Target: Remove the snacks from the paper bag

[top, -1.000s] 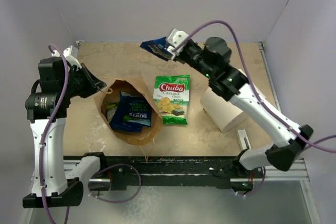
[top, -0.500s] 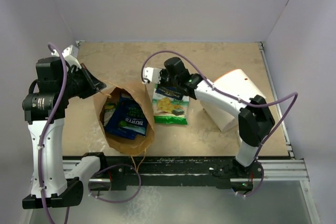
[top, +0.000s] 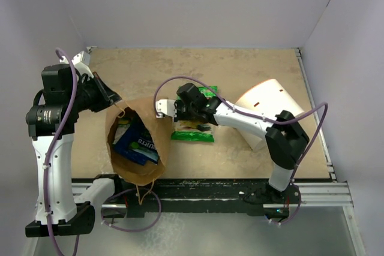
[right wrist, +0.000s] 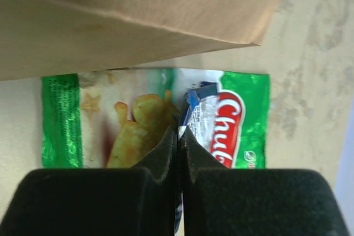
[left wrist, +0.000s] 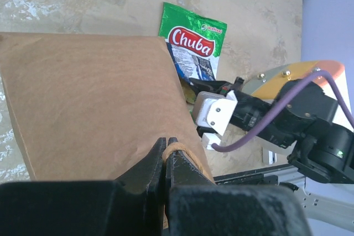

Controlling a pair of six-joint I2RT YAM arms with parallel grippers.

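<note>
1. Two claws are engaged. The left claw [left wrist: 166,156] is clamped fully closed on the twisted handle [left wrist: 176,147] of the bag [left wrist: 94,92], at its far-left rim. This is judged to hold the mouth up and open for the other arm.
2. The bag sits left of centre on the counter [top: 240,70], mouth gaping. A dark blue packet [top: 139,145] and a green one [top: 124,130] lie inside.
3. The right claw [right wrist: 178,136] is pinched shut on a small blue-and-silver packet [right wrist: 198,106]. It is held low over the Chuba packet [right wrist: 243,120], just right of the bag wall.
4. The Chuba packet lies flat on the counter outside the bag. This is judged to be the drop spot, keeping removed snacks together.
5. Judgement: the held packet is ready for release there. At least two snacks remain in the bag, so the task is partway done.
6. Risk: the right arm is close to the bag wall and could nudge it.
</note>
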